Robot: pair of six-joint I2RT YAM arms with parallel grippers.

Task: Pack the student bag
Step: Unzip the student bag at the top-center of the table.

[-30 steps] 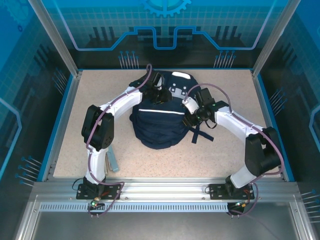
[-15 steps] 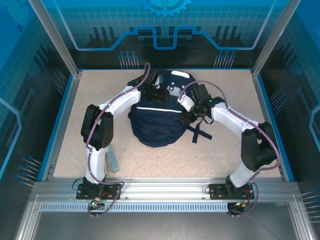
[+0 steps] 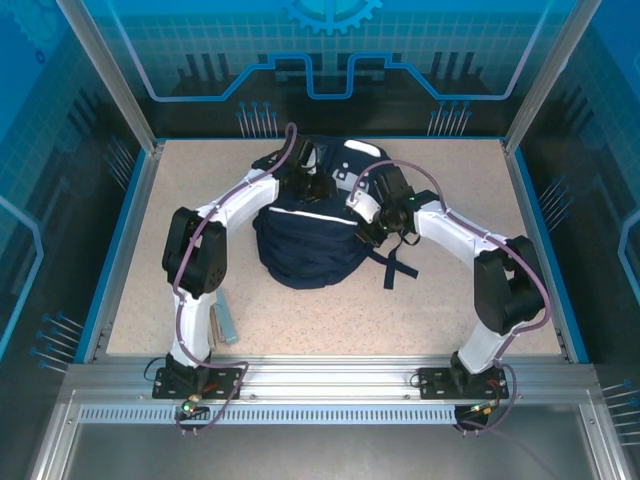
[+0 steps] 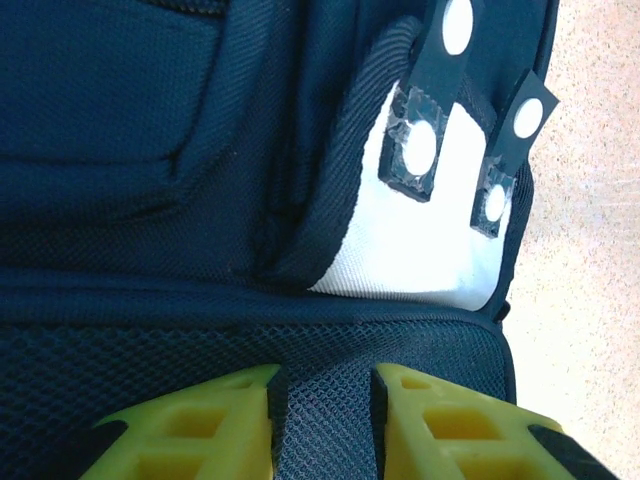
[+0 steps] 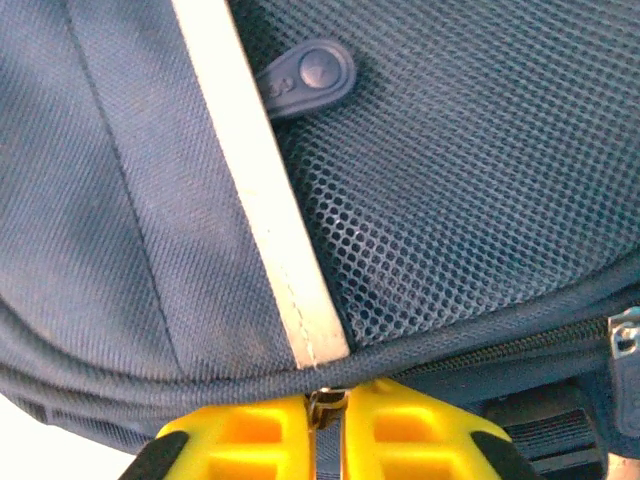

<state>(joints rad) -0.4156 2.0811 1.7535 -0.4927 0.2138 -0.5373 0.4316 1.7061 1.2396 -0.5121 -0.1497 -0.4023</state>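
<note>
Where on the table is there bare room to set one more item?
The widest bare patch of the table lies between the student bag and the two arm bases. The far right corner, beyond the right arm, is free. Crowded: the far middle, where both arms meet the bag, and by the left arm, where a small pale object lies.

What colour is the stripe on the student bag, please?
White; the stripe on the student bag shows best in the right wrist view.
</note>
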